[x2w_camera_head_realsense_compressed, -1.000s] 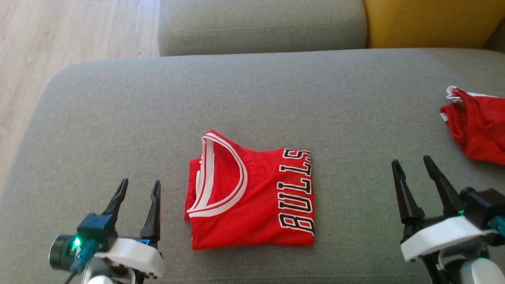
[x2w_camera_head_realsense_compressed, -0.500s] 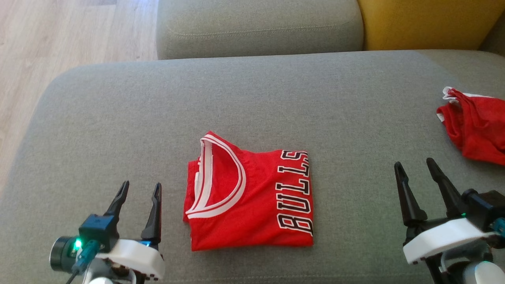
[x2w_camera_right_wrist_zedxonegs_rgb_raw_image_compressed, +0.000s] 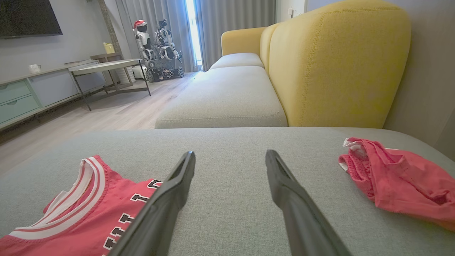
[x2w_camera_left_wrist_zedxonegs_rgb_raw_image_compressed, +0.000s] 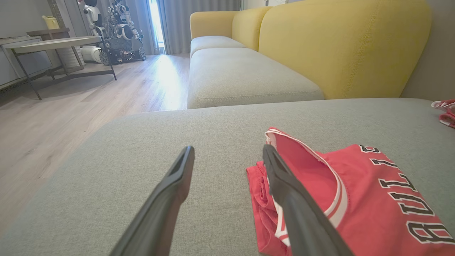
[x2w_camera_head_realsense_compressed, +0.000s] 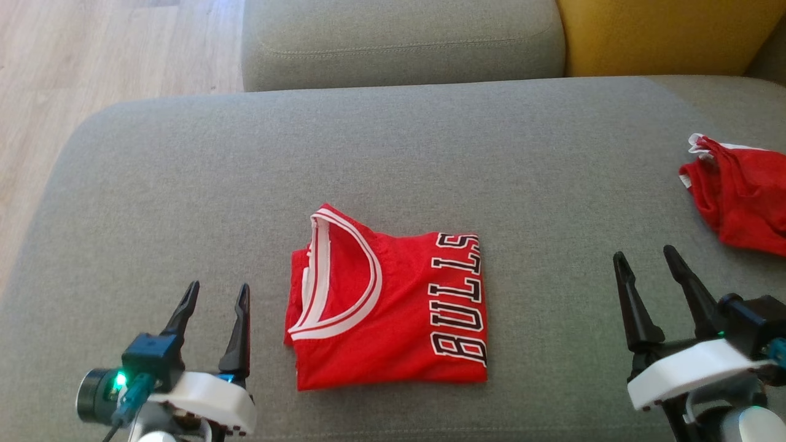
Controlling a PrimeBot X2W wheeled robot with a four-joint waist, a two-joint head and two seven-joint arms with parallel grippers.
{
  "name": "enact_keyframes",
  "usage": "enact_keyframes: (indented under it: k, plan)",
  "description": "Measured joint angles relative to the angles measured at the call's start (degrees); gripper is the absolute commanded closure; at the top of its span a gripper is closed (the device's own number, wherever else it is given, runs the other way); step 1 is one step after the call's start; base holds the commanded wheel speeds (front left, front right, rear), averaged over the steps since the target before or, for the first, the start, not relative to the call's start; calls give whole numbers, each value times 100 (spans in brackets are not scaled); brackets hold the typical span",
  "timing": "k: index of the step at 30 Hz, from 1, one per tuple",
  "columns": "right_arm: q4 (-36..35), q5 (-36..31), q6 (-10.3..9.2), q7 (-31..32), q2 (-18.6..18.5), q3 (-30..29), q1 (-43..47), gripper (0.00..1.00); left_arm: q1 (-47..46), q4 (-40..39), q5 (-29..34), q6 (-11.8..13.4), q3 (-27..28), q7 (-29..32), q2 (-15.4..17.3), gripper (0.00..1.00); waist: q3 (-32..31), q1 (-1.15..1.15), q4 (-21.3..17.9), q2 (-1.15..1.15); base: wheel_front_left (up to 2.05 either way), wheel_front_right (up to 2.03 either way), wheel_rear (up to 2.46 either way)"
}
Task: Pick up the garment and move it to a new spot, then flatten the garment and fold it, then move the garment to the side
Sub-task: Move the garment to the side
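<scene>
View shifted slightly, garment (x2w_camera_head_realsense_compressed: 387, 307) unmoved, neat red rectangle, BULLS lettering up

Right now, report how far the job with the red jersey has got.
Done: the red, white-trimmed Bulls jersey lies folded in a flat rectangle on the grey fabric sofa cushion. In hand: nothing; left gripper and right gripper stand open, either side of it, not touching. Left: moving it aside.

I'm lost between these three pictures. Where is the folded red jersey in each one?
Head view: the jersey lies at lower centre.
Left wrist view: lower right.
Right wrist view: lower left corner.
Shared landmark: the yellow sofa back, upper right in all three.
</scene>
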Motion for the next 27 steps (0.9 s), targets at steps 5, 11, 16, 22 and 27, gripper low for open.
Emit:
enact_keyframes:
  k: [5, 11, 16, 22, 27]
  plan:
    - [42, -7, 0, 32, 0, -11, -2, 0, -16, -3, 0, 5, -14, -1, 9, 0, 26, 0, 43, 0, 0, 0, 0]
    - [547, -41, 0, 204, -19, 163, -69, 0, -210, -29, 0, -4, -98, -13, 4, 0, 222, 0, 202, 0, 0, 0, 0]
    - [1054, 11, 0, 253, -27, 623, -357, 0, -534, -20, 0, -64, -221, -110, -80, 0, 423, 0, 406, 0, 0, 0, 0]
    - [1981, 53, 0, 254, -52, 1084, -866, 0, -956, 132, 0, -164, -386, -269, -269, 0, 742, 0, 827, 0, 0, 0, 0]
    - [2727, 60, 0, 360, -49, 1121, -1178, 0, -1120, 260, 0, -214, -425, -366, -375, 0, 1011, 0, 1126, 0, 0, 0, 0]
